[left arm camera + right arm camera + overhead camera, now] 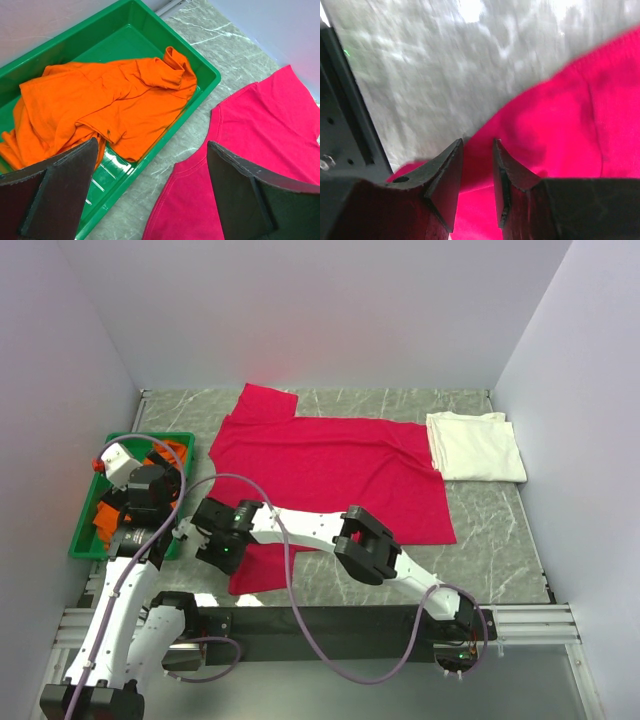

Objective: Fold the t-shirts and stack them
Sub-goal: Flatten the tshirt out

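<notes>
Now, the right gripper is down at the near left corner of the crimson t-shirt. Its jaws are drawn to a narrow slit with the red hem right at their tips; whether they actually pinch the cloth, I cannot tell. The left gripper hangs with jaws released, spread wide, above the rim of the green bin, where the orange t-shirt lies crumpled. The crimson shirt is spread flat across the middle of the counter, one sleeve pointing toward the back wall. At the back right, the cream-white t-shirt sits folded, just beside the crimson one's edge. The counter is grey and marble-patterned, boxed in by plain pale walls on three sides. The right arm stretches low from its base leftward along the near edge; the left arm rises over the bin.
</notes>
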Controlling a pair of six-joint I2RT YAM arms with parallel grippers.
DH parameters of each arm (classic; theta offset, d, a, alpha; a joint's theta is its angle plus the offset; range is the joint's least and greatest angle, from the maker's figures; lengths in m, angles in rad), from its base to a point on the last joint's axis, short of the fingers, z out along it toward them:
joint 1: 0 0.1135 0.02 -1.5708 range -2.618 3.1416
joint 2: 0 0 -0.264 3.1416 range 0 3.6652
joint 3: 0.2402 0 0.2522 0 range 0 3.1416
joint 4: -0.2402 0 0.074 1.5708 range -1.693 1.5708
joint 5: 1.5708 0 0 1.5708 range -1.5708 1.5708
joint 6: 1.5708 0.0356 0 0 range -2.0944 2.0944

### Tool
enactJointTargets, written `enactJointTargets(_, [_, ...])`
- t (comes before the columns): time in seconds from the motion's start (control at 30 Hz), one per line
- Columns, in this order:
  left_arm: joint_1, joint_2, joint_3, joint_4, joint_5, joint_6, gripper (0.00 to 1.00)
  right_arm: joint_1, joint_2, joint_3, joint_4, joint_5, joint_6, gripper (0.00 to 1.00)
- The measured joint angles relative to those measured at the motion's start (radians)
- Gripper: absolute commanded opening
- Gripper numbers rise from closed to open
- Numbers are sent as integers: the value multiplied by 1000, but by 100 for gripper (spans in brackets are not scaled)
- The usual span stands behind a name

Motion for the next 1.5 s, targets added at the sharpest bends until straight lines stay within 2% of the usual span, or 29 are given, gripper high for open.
enactJointTargets(0.2, [6, 0, 0, 9, 11, 0, 95, 0, 66, 118, -17, -77, -10, 40])
enactJointTargets(0.33, [10, 0, 0, 14, 19, 0, 95, 0, 64, 103, -5, -116, -6, 42])
enactJointTargets(0.4, [12, 0, 0, 15, 27, 0, 95, 0, 36, 45, 27, -121, 7, 43])
enactJointTargets(0.5, [13, 0, 0, 16, 33, 0, 95, 0, -52, -77, 62, -101, 22, 43])
enactJointTargets(0.63, [14, 0, 0, 21, 35, 0, 95, -1, -256, -269, 113, -44, 42, 44])
enactJointTargets(0.77, [17, 0, 0, 22, 42, 0, 95, -1, -446, -389, 164, -24, 63, 45])
enactJointTargets(0.9, [18, 0, 0, 22, 45, 0, 95, -1, -542, -483, 211, -9, 82, 43])
enactJointTargets(1.07, [19, 1, 0, 22, 46, 0, 95, -2, -480, -500, 172, 31, 84, 37])
enactJointTargets(1.17, [19, 2, 0, 22, 45, 0, 95, -2, -430, -507, 130, 50, 81, 30])
enactJointTargets(1.5, [19, 14, 0, 24, 53, 1, 95, -1, -365, -517, 33, 79, 52, 29])
